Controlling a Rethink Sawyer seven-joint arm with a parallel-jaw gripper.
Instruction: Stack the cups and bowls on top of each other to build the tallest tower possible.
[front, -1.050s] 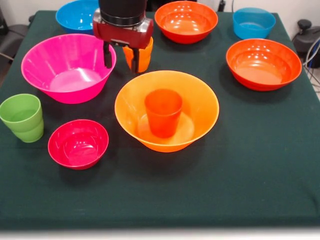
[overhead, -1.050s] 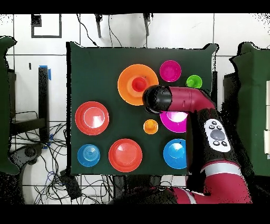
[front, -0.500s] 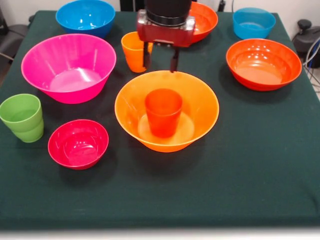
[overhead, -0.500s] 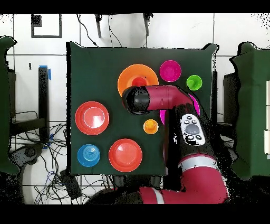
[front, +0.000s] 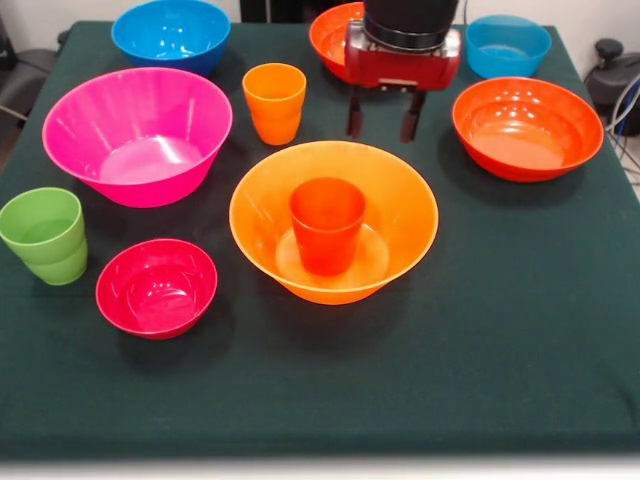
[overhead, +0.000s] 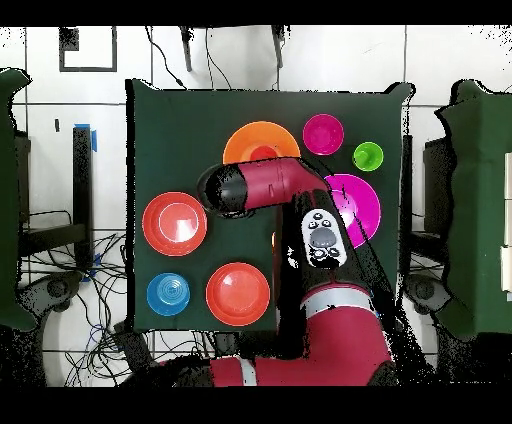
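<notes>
- Currently the end effector (front: 383, 114) hangs above the dark green counter (front: 520, 330), its two black fingers spread apart and holding nothing.
- It sits behind the widest orange bowl (front: 390, 215), in the gap between the orange cup (front: 274, 103) and the nearer red-orange bowl (front: 527, 127).
- The tower so far is that wide orange bowl with a red-orange cup (front: 327, 224) standing upright inside it, mouth up.
- The relation that matters: the orange cup stands to the picture's left of the end effector in the front view, near it but clear of the fingers; the red-orange bowl lies about as near on the other side.
- The cup is upright, so its long axis is vertical and a grasp would come from above, straddling the rim.
- Other pieces stand well apart: a pink bowl (front: 137, 135), a crimson bowl (front: 156, 287), a light green cup (front: 45, 236), two blue bowls (front: 171, 33) (front: 507, 45), and a second red-orange bowl (front: 330, 33) partly hidden behind the end effector.
- In the overhead view the arm (overhead: 262, 187) covers the orange cup and part of the pink bowl.
</notes>
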